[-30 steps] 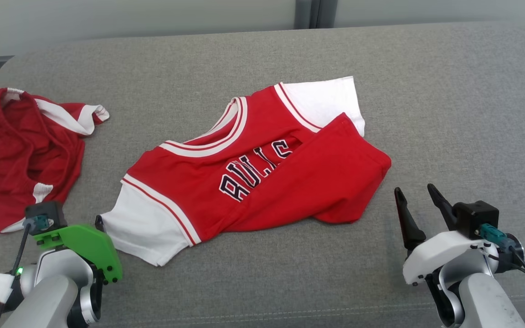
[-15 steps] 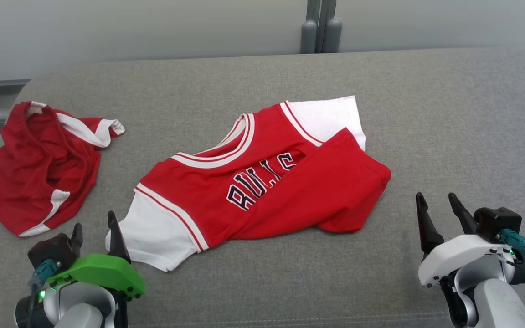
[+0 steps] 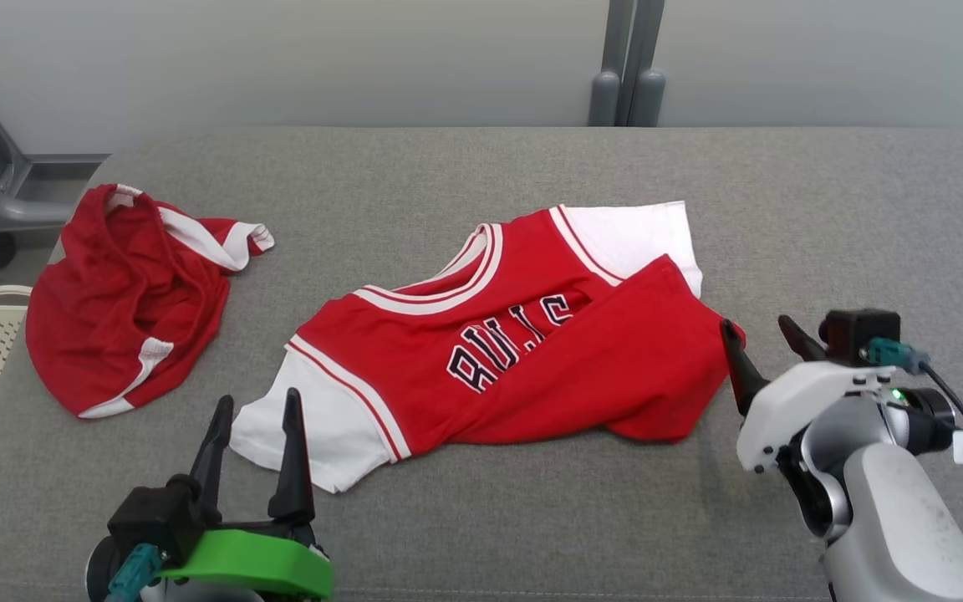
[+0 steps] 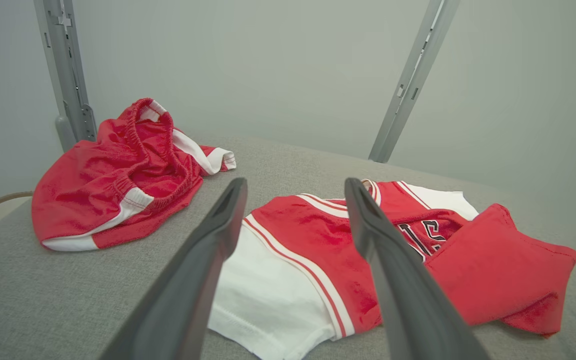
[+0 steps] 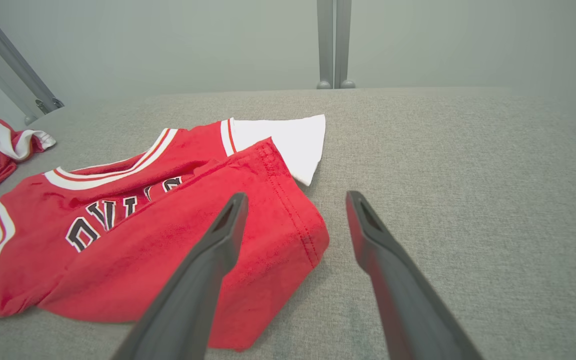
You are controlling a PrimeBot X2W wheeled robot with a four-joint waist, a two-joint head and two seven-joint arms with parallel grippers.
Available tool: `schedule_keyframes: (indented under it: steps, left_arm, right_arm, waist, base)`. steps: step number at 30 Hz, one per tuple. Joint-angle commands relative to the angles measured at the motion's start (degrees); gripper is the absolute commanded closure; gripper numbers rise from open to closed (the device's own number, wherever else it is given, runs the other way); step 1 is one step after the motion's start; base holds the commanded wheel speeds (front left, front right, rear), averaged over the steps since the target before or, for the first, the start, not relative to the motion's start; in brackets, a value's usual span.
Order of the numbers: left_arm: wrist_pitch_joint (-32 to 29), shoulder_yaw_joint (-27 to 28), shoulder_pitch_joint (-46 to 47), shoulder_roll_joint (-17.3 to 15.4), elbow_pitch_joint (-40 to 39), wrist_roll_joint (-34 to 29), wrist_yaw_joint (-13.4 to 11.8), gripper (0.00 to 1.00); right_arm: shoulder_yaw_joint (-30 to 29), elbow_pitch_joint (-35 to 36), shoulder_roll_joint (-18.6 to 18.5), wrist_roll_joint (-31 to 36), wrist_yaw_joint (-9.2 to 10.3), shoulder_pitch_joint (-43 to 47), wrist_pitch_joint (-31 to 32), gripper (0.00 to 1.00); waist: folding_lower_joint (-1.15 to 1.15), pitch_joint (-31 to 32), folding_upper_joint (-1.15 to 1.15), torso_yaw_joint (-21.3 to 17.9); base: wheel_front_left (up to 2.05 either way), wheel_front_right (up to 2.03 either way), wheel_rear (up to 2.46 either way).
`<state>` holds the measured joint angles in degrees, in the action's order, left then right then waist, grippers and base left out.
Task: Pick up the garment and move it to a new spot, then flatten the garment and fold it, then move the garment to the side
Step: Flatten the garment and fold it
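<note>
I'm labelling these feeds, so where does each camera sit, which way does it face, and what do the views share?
Head view: on the robot's head, facing forward and down at the jersey and shorts on the grey surface; left gripper lower left, right gripper at right, both open.
Left wrist view: on the left wrist, looking along its fingers at the jersey, shorts at left.
Right wrist view: on the right wrist, looking along its fingers at the jersey's folded red end.
Shared: all three show jersey and shorts.
</note>
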<state>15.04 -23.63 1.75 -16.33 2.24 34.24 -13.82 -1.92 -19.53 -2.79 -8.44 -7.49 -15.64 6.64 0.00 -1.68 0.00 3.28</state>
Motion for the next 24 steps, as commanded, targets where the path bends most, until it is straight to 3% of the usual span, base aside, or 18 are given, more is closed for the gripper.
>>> schedule_keyframes:
  steps: [1, 9, 14, 19, 23, 24]
  left_arm:
    - [0.16, 0.32, -0.61, 0.38, -0.38, -0.79, 0.44, 0.0]
    - [0.1, 2.03, -3.92, 4.03, -2.23, -6.98, 8.32, 0.0]
    - [0.1, 1.66, -2.6, 5.76, 0.74, -8.7, 11.43, 0.0]
    - [0.1, 2.2, -0.88, 7.36, 2.64, -9.76, 12.89, 0.0]
    - [0.1, 2.64, -0.02, 8.13, 3.36, -10.62, 14.0, 0.0]
    - [0.1, 2.65, 0.09, 8.27, 3.67, -10.83, 14.33, 0.0]
  right_arm:
    - [0.1, -0.12, -0.2, 0.02, 0.0, -1.08, 0.39, 0.0]
    - [0.68, -6.87, -2.39, 0.7, 0.01, -13.86, 13.02, 0.0]
    - [-1.12, -11.6, -4.44, 0.9, 0.01, -20.41, 18.86, 0.0]
    - [-1.85, -16.06, -4.74, 1.35, 0.0, -24.69, 22.63, 0.0]
    - [-2.32, -19.16, -4.53, 2.19, 0.0, -26.71, 24.51, 0.17]
    - [-2.68, -19.85, -4.37, 2.38, 0.0, -27.1, 24.96, 0.29]
  waist:
    - [0.0, -0.36, 0.0, 0.48]
    - [0.0, -3.99, 0.0, 3.62]
    - [0.0, -6.47, 0.0, 6.06]
    - [0.0, -8.21, 0.0, 7.8]
    - [0.0, -9.11, 0.0, 8.59]
    - [0.0, -9.23, 0.0, 8.71]
  base:
    - [0.0, 0.0, 0.0]
    - [0.0, 0.0, 0.0]
    - [0.0, 0.0, 0.0]
    - [0.0, 0.0, 0.0]
    - [0.0, 0.0, 0.0]
    - [0.0, 0.0, 0.0]
